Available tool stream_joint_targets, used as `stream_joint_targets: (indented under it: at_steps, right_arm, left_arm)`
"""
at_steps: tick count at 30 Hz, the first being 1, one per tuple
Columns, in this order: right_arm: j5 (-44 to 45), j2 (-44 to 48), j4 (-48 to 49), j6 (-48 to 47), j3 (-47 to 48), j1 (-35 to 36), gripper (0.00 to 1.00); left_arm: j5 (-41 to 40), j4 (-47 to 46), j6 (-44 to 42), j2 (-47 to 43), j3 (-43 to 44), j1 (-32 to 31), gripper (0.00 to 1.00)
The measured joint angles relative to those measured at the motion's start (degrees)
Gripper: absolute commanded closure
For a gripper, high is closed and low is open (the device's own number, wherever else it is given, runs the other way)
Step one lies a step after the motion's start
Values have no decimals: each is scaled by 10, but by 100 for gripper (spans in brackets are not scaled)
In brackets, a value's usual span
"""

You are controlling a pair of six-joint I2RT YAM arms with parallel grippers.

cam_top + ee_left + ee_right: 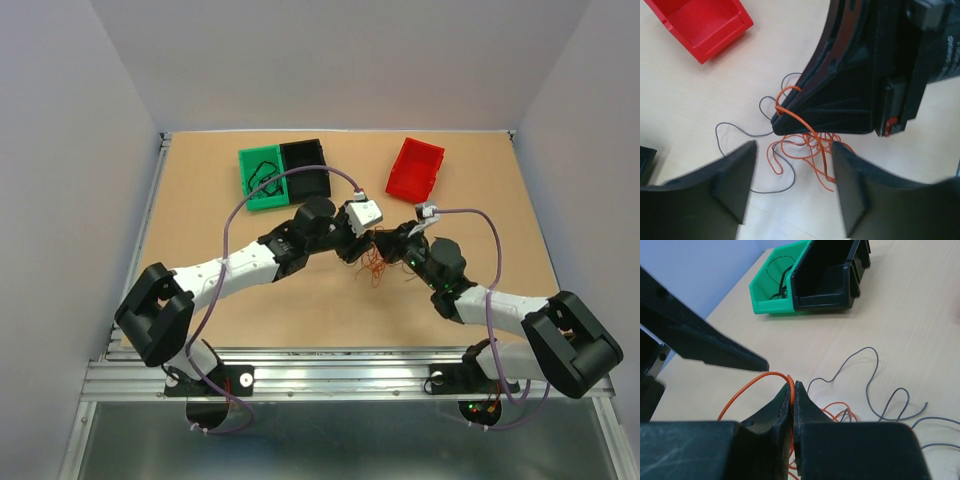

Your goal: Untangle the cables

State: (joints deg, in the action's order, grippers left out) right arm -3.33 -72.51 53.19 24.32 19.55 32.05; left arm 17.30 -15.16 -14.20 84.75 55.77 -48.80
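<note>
The cables are a small tangle of thin orange-red wire and dark grey wire lying on the table between my two grippers. In the left wrist view the orange loops and a grey strand lie just beyond my left gripper, which is open and empty above them. My right gripper is shut on a loop of orange wire and holds it well off the table. Its black tip shows in the left wrist view with that wire across it. Grey strands lie to its right.
A green bin holding a black wire stands next to a black bin at the back left. A red bin stands at the back right, also seen in the left wrist view. Both grippers nearly touch.
</note>
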Motion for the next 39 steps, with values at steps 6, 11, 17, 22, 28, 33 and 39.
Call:
stream_joint_targets:
  at_steps: [6,11,17,22,28,33,39]
  right_arm:
    - [0,0,0,0,0,3,81]
    - [13,-11,0,-1,0,3,72]
    - [28,-47,-5,-1,4,3,70]
    - [35,-63,-7,1,14,3,86]
    - [51,-82,-9,6,25,3,74]
    - [54,-90,-10,11,26,3,38]
    - [74,-100,-11,11,29,3,14]
  left_arm:
    - [-37,4,-2,19,23,0,100]
    - [-80,-1,1,11,21,0,100]
    - [-125,-2,7,-86,-6,2,100]
    - [-157,-13,12,-170,3,3,100]
    - [-206,29,11,-171,87,4,100]
    - [-244,48,2,-166,174,4,100]
    - [-263,61,-4,-151,212,5,100]
